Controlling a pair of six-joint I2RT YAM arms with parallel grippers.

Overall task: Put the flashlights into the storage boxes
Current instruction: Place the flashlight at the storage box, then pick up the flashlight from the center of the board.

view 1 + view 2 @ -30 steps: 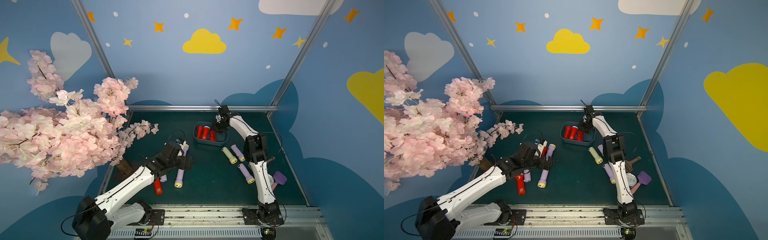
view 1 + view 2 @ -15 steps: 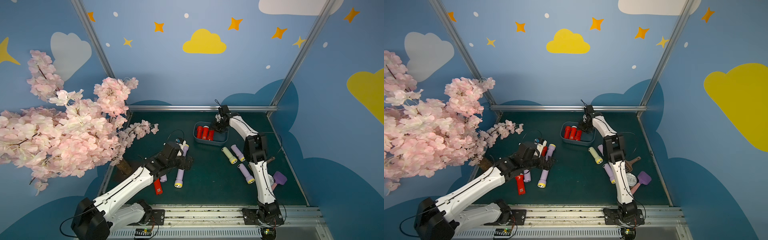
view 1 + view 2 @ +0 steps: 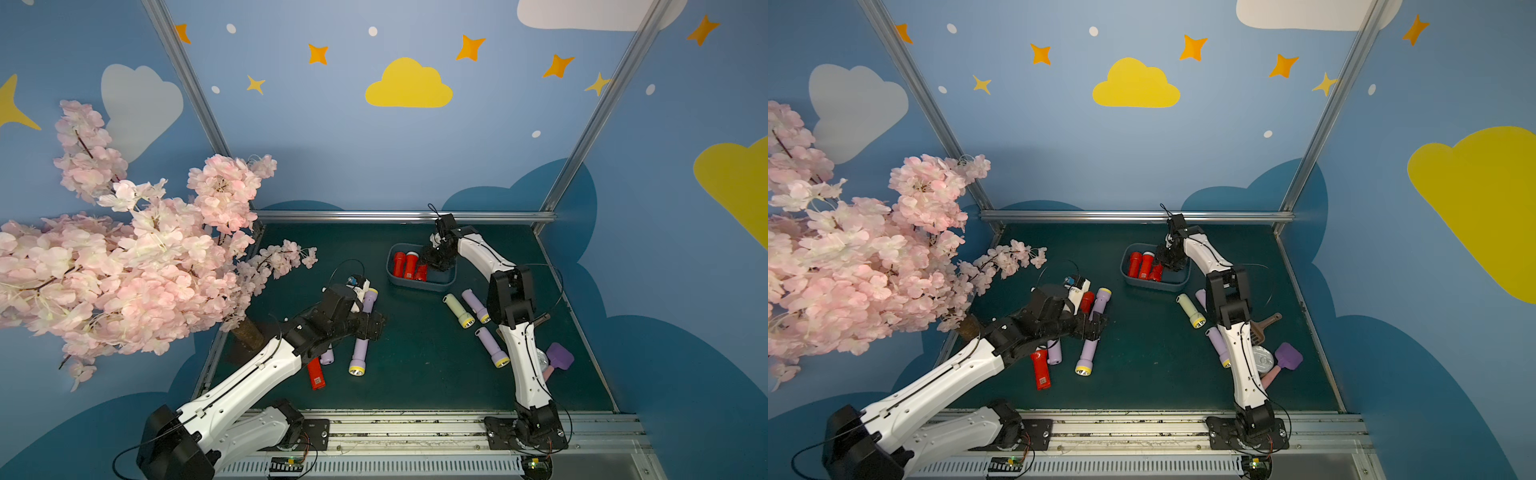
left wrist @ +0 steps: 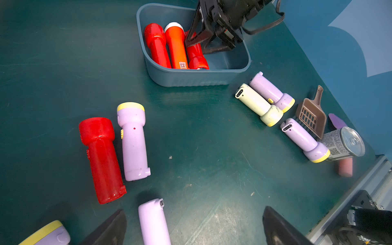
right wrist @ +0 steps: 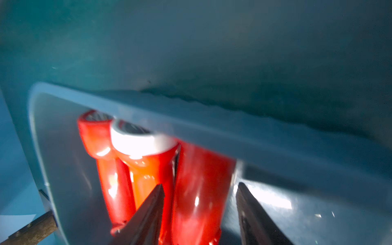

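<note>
Filling half the bin: red flashlights

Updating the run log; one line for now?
right gripper: open astride red flashlight in bin | left gripper: open over lilac flashlight

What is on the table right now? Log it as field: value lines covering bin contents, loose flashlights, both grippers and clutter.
in bin: three red flashlights side by side in the blue-grey bin
loose near left arm: two red ones, three lilac flashlights
loose near right arm: pale yellow flashlight, two lilac ones
left gripper: open wide over a lilac flashlight
right gripper: inside the bin, jaws open astride the third red flashlight
clutter: brown scoop, tin can
</note>
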